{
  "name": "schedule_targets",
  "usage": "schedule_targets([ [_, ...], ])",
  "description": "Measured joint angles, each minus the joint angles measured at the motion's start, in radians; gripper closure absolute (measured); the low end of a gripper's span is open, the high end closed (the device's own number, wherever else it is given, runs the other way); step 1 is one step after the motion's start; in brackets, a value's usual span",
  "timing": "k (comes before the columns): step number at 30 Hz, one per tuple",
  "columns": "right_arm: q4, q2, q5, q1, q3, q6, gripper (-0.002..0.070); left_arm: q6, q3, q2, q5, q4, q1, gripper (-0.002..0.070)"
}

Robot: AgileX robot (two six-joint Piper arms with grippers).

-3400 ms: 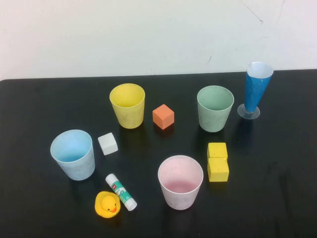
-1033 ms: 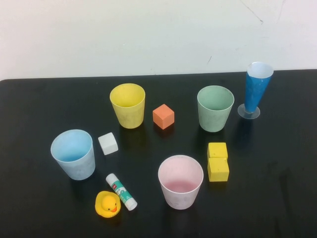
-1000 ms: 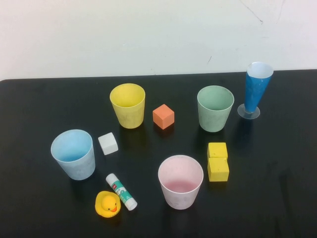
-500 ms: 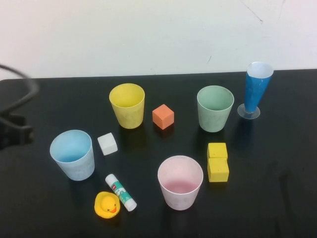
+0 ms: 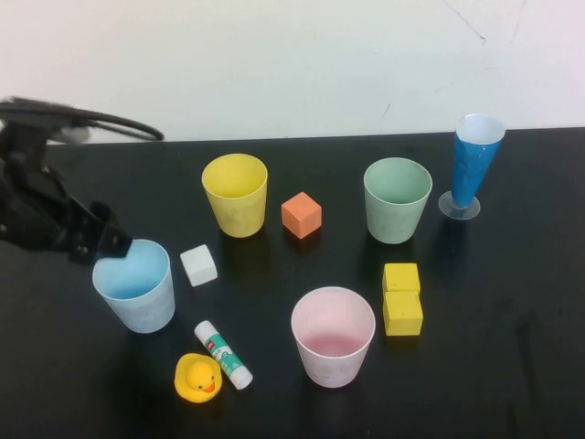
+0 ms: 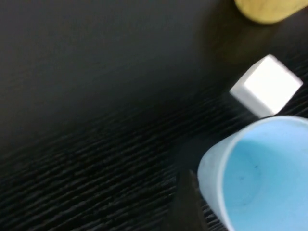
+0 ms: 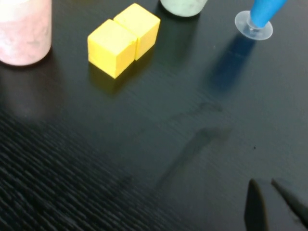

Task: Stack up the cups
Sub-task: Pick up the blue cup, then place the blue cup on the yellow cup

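Four cups stand upright and apart on the black table: yellow at the back, pale green back right, pink at the front, light blue on the left. My left gripper hovers at the blue cup's back-left rim. In the left wrist view one finger shows just outside the blue cup's rim, the jaws spread wide. My right gripper is out of the high view; it hangs high over bare table with its fingers close together, empty.
A white block sits just right of the blue cup. A glue stick and a rubber duck lie in front of it. An orange block, two yellow blocks and a tall blue cone stand further right.
My left arm has come in from the left edge and moved right to the blue cup's rim. The cups have not moved.
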Motion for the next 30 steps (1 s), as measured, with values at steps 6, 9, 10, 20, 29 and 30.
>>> schedule_targets([
  [6, 0.002, 0.002, -0.012, 0.0, 0.0, -0.011, 0.0679, 0.057, -0.005, 0.129, 0.006, 0.002, 0.0, 0.0253],
  [9, 0.005, 0.005, -0.018, 0.0, 0.0, -0.013, 0.0679, 0.065, -0.009, 0.171, 0.006, 0.0, 0.0, 0.0428],
  [10, 0.005, 0.005, -0.02, 0.0, 0.0, -0.013, 0.0679, 0.068, -0.011, 0.177, 0.006, -0.003, 0.0, 0.0495],
  [20, 0.007, 0.005, -0.025, 0.0, 0.0, -0.015, 0.0679, 0.053, -0.259, 0.184, 0.185, -0.089, -0.008, 0.066],
  [29, 0.014, 0.028, -0.025, 0.0, 0.0, 0.004, 0.0679, -0.03, -0.695, 0.31, 0.233, -0.067, -0.126, 0.0661],
  [30, 0.017, 0.03, -0.025, 0.0, 0.0, 0.006, 0.0679, -0.046, -0.73, 0.335, 0.242, -0.048, -0.137, 0.0661],
])
